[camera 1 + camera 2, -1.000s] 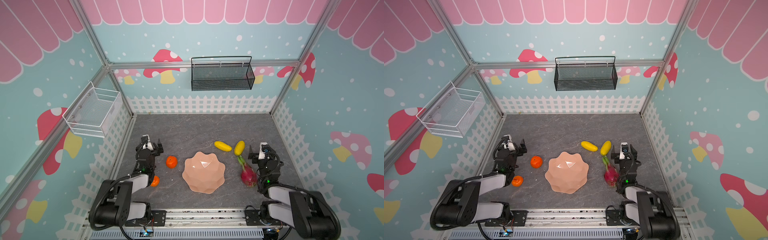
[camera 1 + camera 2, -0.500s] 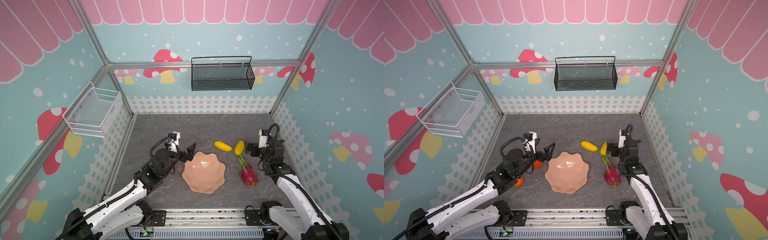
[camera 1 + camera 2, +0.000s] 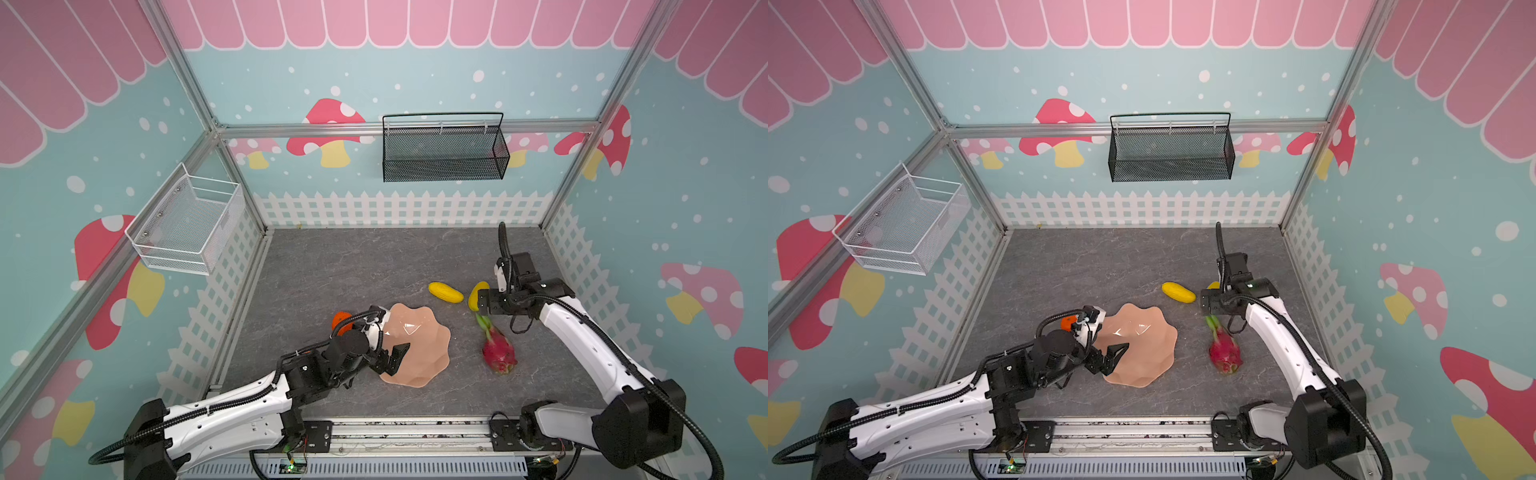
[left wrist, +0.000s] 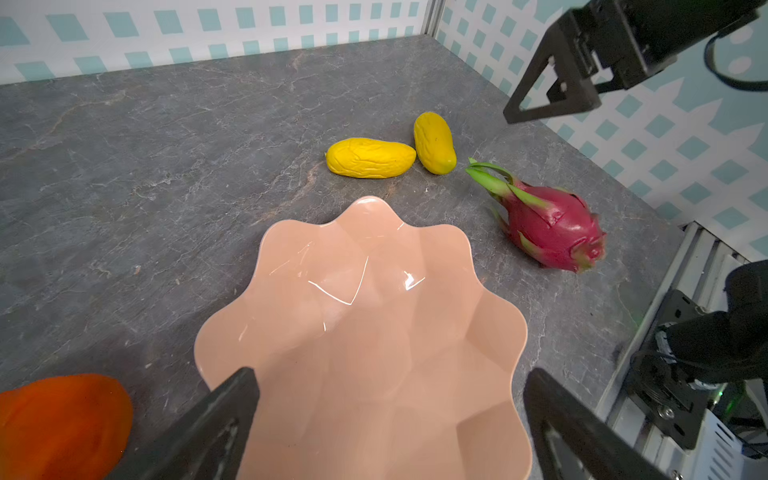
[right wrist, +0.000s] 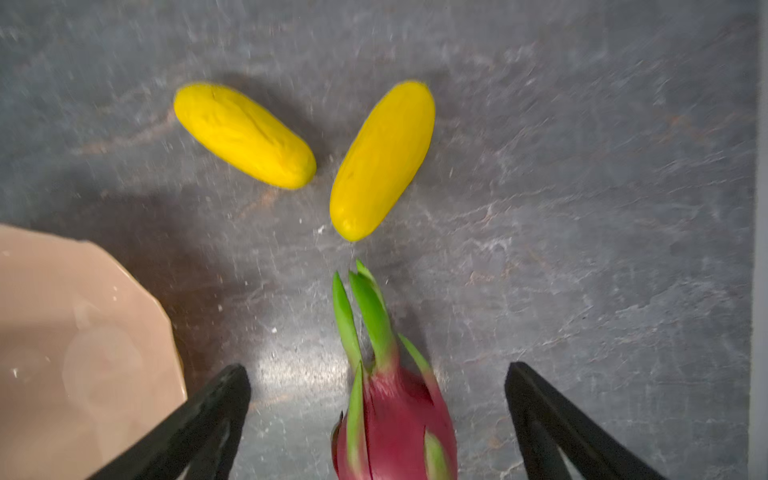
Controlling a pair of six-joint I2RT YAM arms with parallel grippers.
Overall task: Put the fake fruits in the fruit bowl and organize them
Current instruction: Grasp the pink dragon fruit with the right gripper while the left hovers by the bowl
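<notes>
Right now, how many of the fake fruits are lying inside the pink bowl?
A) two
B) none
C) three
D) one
B: the fruit bowl shows only its bare faceted inside, while the dragon fruit, one yellow fruit, the other yellow fruit and an orange fruit all lie outside its rim on the grey table.

The peach-pink fruit bowl [image 3: 428,349], scalloped at the rim and faceted inside, is seen empty and upright on the table, its near part framed by the spread left fingers [image 4: 216,415]. An orange fruit [image 4: 62,424] is set just outside them. The magenta dragon fruit [image 5: 395,419] is laid on its side between the spread right fingers [image 5: 208,411], its green tip pointed at the nearer yellow fruit [image 5: 382,160], with the farther yellow fruit [image 5: 243,135] angled beside it.
</notes>
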